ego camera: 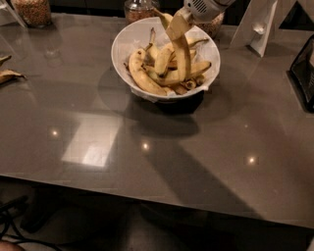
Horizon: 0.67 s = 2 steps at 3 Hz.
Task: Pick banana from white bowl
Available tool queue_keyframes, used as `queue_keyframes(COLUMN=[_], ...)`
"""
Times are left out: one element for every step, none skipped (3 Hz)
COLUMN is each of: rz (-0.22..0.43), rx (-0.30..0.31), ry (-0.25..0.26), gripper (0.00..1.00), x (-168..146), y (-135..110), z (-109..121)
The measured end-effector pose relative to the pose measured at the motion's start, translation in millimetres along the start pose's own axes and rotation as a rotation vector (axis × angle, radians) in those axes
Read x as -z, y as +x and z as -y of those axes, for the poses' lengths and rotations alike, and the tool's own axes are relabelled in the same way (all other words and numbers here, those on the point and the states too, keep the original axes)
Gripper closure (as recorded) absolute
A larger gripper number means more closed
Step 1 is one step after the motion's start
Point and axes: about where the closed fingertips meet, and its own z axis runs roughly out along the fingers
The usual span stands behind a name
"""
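Observation:
The white bowl point(132, 40) stands at the back middle of the grey table and holds several yellow bananas. My gripper point(180, 20) is at the top of the view, above the bowl's far right side, shut on the upper end of the long arched banana point(182, 51). The banana hangs down from the gripper, its lower end still among the others in the bowl. The arm runs off the top edge.
Glass jars of grains stand at the back left point(33, 11) and behind the bowl point(140, 9). A banana piece point(7, 74) lies at the left edge. A white stand point(260, 24) is at the back right, a dark object point(303, 73) at the right edge.

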Motion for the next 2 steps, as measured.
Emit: queue_keyframes(rz=[-0.052, -0.110], rx=[0.008, 0.012], ry=[-0.007, -0.012], gripper=[1.00, 1.00], x=[24.6, 49.2], y=[9.6, 22.0], z=[-11.4, -22.2])
